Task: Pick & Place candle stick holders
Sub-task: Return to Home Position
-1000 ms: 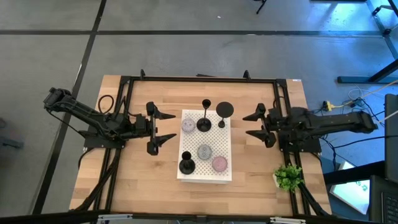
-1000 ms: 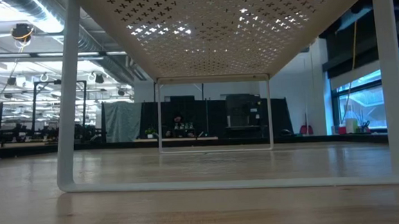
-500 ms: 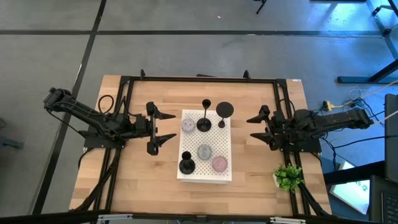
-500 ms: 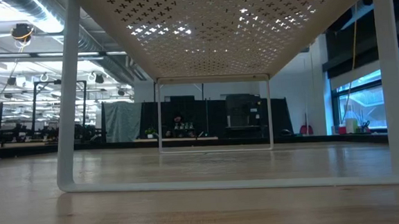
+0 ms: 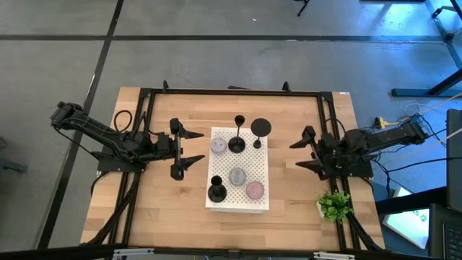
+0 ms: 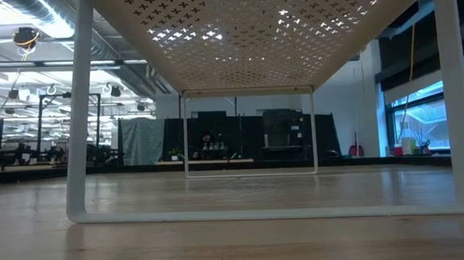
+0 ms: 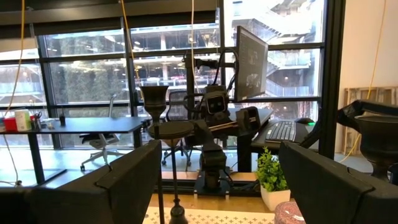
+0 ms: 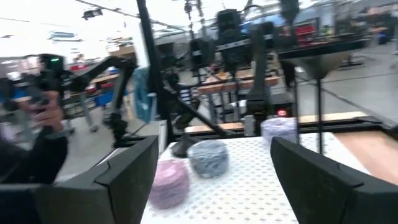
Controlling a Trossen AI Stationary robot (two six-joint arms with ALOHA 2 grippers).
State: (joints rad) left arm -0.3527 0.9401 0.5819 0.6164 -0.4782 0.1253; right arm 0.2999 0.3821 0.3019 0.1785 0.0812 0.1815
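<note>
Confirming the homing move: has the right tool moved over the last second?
Yes. The right tool has drawn back from the white shelf, away from the table's middle, ending nearer the green plant.

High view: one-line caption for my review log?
Three candle stick holders and three candles on the white shelf; left gripper and right gripper open alongside.

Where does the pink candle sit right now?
In the high view the pink candle sits on the white shelf, at its lower right corner in the picture, right beside the grey candle.
</note>
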